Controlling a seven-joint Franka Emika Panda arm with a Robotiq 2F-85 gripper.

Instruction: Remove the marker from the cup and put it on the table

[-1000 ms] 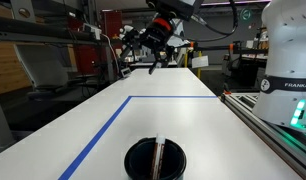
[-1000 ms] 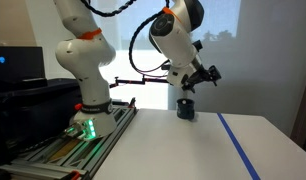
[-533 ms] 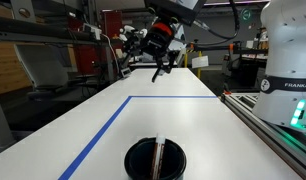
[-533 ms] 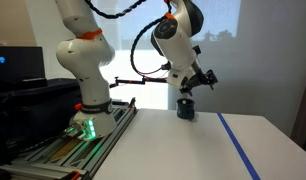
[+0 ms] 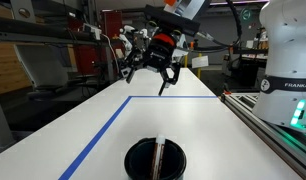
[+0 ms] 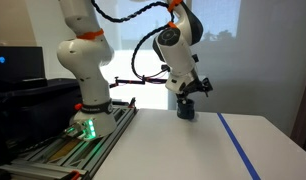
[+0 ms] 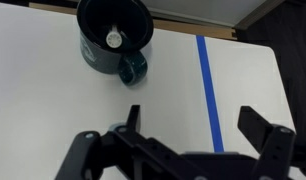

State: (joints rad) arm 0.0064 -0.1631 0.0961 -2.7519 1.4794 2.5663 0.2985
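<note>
Now, from the upper left of the wrist view: find the cup (image 7: pixel 93 45) upright on the table (image 7: pixel 53 100), handle turned toward the camera. Note the marker (image 7: pixel 115 39) inside it, with only a pale round end showing in the dark hollow. Likely propped on end there, so offering a tip to pinch from above. Mind the table's edge just behind the cup, so little room for error on that side.

Moving right, cross bare white tabletop to the blue tape line (image 7: pixel 205 85), well apart from the cup. Plenty of open surface between the two for laying the marker down. Farther right, meet the table's side edge and the dark floor.

Along the bottom, see the gripper (image 7: pixel 173 138) spread wide and holding nothing, not yet over the cup. Probably kept wide to straddle the marker's end on the way down.

In an exterior view, again left to right: tape line, then cup (image 5: pixel 156 160), then grey rail (image 5: pixel 268 120) and robot base (image 5: pixel 293 50). Above the far table, spot the gripper (image 5: pixel 150 78) hanging high, tilted downward. Best to keep clear of the rail side.
</note>
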